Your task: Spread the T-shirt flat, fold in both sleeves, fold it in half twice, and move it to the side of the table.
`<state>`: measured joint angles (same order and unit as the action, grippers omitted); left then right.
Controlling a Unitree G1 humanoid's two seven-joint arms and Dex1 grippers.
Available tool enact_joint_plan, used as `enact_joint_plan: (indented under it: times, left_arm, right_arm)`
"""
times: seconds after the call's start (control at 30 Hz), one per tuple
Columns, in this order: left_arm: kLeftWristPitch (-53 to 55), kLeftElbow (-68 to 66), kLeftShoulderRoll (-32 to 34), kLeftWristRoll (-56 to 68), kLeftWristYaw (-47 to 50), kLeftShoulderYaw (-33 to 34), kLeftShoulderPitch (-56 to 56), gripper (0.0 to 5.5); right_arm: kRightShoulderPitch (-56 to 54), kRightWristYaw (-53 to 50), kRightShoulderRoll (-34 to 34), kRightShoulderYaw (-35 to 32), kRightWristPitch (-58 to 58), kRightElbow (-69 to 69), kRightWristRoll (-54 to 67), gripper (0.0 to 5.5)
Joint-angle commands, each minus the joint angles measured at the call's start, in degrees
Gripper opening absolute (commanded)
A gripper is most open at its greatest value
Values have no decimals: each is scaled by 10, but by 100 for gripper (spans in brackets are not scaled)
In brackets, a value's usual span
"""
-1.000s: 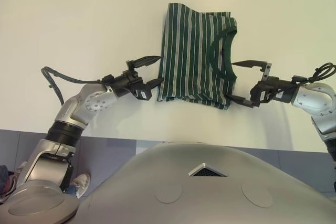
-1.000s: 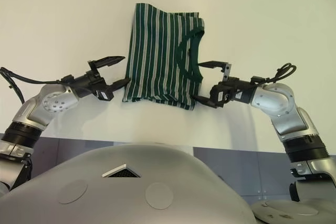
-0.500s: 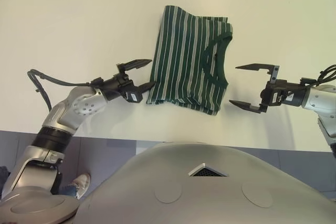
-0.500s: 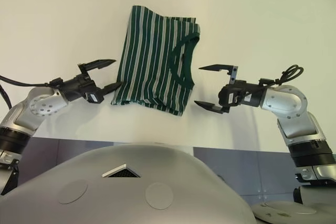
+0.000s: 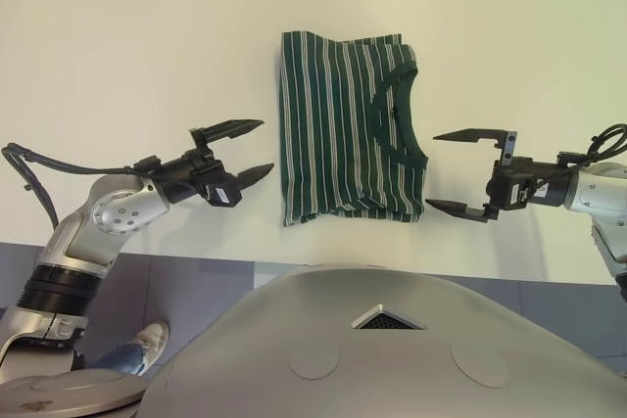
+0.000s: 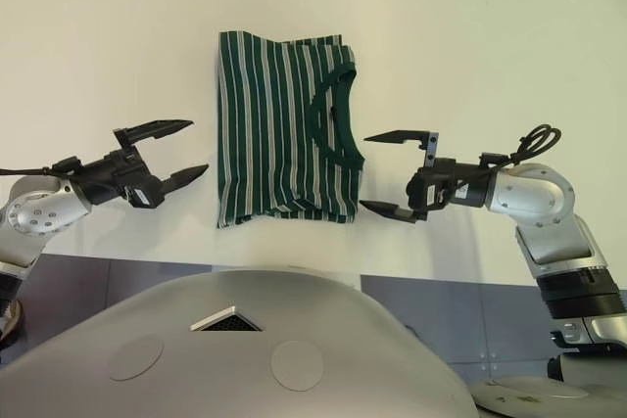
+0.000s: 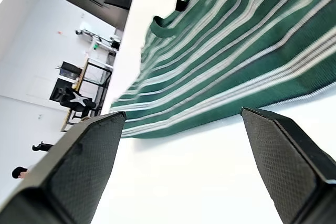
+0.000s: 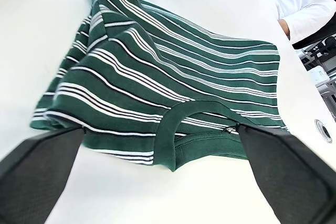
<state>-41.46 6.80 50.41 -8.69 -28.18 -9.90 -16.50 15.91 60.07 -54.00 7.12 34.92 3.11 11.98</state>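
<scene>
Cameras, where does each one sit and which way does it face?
Left eye, right eye: on the head, looking forward and down at the folded T-shirt on the table; both arms show, left gripper and right gripper open beside it.
Left wrist: on that wrist, facing the T-shirt's edge between its own fingers.
Right wrist: on that wrist, facing the collar between its fingers.
Shared: all see the T-shirt.
</scene>
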Motion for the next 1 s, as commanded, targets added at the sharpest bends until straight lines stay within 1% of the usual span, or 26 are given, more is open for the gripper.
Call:
enact_joint_plan:
  times: [0.03, 0.13, 0.27, 0.47, 0.8, 0.9, 1.0]
  left_arm:
    - [9, 47, 27, 49, -38, 10, -44, 404]
    - [-7, 72, 48, 13, -66, 1, -99, 404]
    - [-30, 88, 55, -11, -88, -10, -126, 404]
    - [-28, 88, 45, -28, -100, -21, -125, 404]
    - [-12, 55, 13, -70, -97, -44, -90, 404]
    - [-10, 54, 13, -67, -102, -51, -84, 356]
    - [-13, 53, 18, -62, -106, -56, -85, 307]
  right_arm:
    - [21, 24, -24, -6, -2, 26, 8, 537]
    - [34, 47, -29, 13, -3, 40, 5, 537]
    - [54, 60, -26, 25, -5, 54, 0, 537]
    - [56, 65, -20, 34, -7, 58, -6, 537]
    - [22, 33, 20, 55, -14, 38, -55, 537]
    - [18, 25, 23, 60, -14, 31, -73, 540]
    - [16, 21, 20, 62, -11, 22, -86, 486]
